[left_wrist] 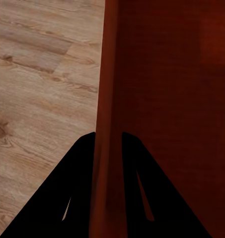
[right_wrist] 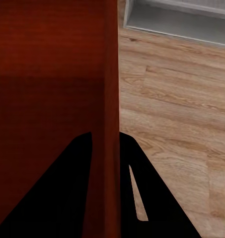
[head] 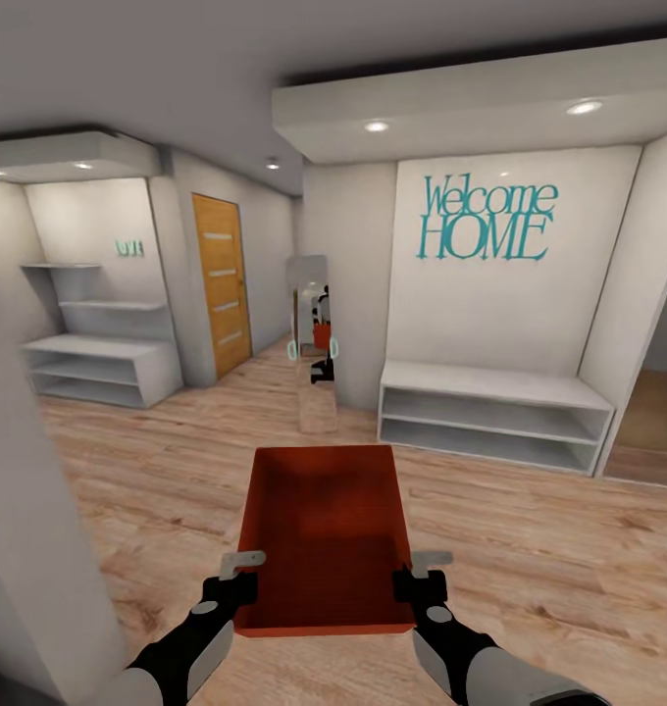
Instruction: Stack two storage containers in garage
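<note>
Orange-red storage container [head: 324,534], its side walls clamped by left gripper [head: 237,580] and right gripper [head: 419,579] jaws, is mid-carry over wood flooring [head: 530,549]; next, steer garageward.

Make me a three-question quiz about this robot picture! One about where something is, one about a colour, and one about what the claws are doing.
1. Where is the bin?
A. on the white bench
B. held up between the two claws, over the wood floor
C. on a wall shelf

2. What colour is the "Welcome HOME" sign?
A. teal
B. yellow
C. black

3. What are the claws doing?
A. both hang open, away from the bin
B. one grips the door
C. each is shut on a side wall of the bin

Answers:
1. B: the head view shows the bin in front of the robot, with the left claw and right claw at its sides.
2. A: the letters on the white wall are teal.
3. C: in each wrist view the fingers sit on both sides of a red wall.
</note>
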`<state>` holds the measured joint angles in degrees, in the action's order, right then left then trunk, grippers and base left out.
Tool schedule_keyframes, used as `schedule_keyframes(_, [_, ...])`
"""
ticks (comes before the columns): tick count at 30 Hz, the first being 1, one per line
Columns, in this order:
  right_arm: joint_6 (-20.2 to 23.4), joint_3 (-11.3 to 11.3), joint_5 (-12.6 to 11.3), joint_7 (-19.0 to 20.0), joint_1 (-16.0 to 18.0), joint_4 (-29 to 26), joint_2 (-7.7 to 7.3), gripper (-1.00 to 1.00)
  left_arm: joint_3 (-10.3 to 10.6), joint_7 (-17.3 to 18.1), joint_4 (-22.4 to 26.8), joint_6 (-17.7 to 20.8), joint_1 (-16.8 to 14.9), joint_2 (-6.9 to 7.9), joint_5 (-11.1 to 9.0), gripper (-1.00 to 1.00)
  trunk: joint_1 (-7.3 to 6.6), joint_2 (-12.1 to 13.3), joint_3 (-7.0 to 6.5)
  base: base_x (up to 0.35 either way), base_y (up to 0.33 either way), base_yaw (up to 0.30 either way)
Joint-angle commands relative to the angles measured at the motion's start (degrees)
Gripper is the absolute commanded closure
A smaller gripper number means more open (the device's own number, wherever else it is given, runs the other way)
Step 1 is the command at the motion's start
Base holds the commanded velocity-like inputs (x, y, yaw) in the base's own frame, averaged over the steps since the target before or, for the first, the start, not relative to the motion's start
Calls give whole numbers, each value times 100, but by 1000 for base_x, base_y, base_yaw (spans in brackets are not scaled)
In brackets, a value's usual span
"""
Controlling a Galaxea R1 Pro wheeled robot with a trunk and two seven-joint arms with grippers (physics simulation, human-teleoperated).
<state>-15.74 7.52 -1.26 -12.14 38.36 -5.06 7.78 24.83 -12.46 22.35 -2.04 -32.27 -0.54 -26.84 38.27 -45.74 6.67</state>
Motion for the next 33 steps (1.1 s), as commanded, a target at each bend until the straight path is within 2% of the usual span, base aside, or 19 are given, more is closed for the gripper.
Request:
schedule_keyframes(1, [9, -93, 55, 36, 5, -3, 91, 100, -64, -151, -2, -24, -8, 1, -5, 100, 4, -6, 9, 322, 0, 0])
schedule_keyframes(25, [12, -93, 55, 47, 5, -3, 89, 100, -66, -151, -2, -25, -8, -6, -5, 100, 4, -6, 9, 322, 0, 1])
schedule_keyframes(33, [18, -93, 48, 53, 5, -3, 84, 100, -66, -151, -2, -25, -8, -2, -5, 100, 4, -6, 9, 322, 0, 196])
